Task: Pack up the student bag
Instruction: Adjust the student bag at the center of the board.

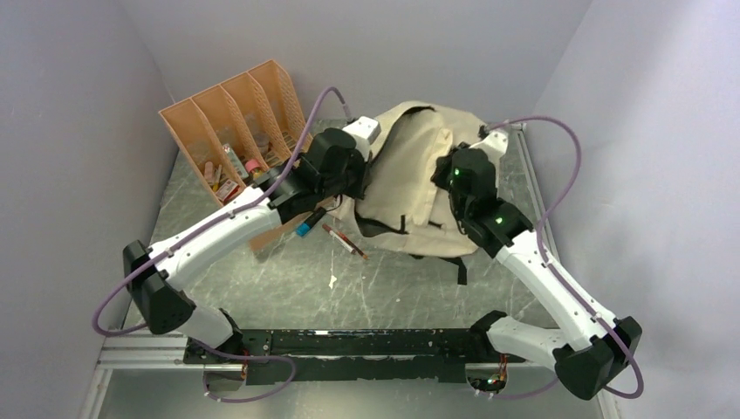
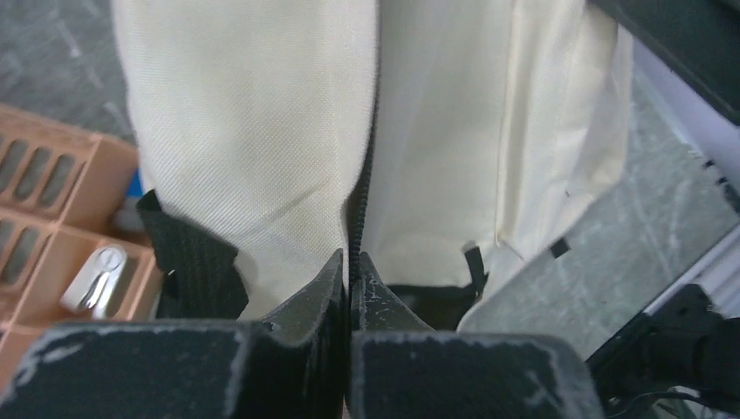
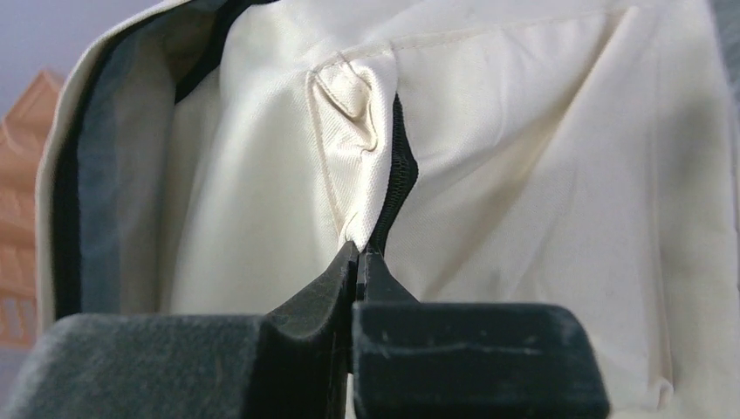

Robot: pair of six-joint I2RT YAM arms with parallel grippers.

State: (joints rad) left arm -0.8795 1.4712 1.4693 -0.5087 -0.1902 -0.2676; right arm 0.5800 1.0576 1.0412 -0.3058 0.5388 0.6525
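Left gripper (image 2: 351,272) and right gripper (image 3: 358,262) are both pinched shut on the student bag (image 1: 406,175), right at a zipper seam (image 3: 397,175). So the bag sits between them, with the seam running straight out from each pair of fingers.

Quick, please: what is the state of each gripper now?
Left gripper: closed on the bag, at its zipper.
Right gripper: closed on the bag as well.

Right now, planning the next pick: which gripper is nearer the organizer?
Left. The left gripper, shut on the bag's zipper edge, sits just beside the organizer; the right gripper pinches the bag's opposite side, farther off.
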